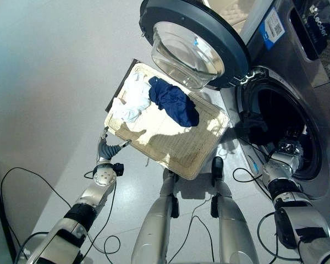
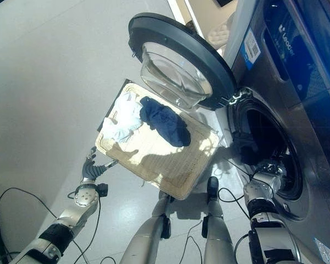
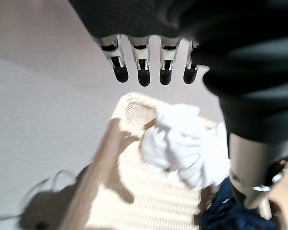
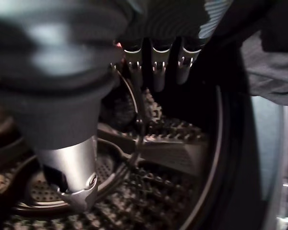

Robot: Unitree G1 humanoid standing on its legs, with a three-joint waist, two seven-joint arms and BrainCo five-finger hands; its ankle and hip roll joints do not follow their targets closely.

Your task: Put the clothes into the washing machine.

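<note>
A flat woven basket (image 1: 170, 162) lies on the floor in front of the washing machine. In it are a white cloth (image 1: 133, 99) at the far left and a navy cloth (image 1: 176, 104) beside it. My left hand (image 1: 107, 148) hovers open just off the basket's near left corner; its straight fingers (image 3: 143, 72) point over the white cloth (image 3: 177, 139) and hold nothing. My right hand (image 1: 289, 149) is at the washer's opening, open and empty, with its fingers (image 4: 156, 67) reaching toward the drum (image 4: 173, 158). A dark garment (image 1: 254, 127) hangs at the opening's left rim.
The round washer door (image 1: 192, 44) stands swung open above the basket's far edge. The grey machine front (image 1: 313, 104) fills the right side. Pale floor (image 1: 49, 82) stretches to the left.
</note>
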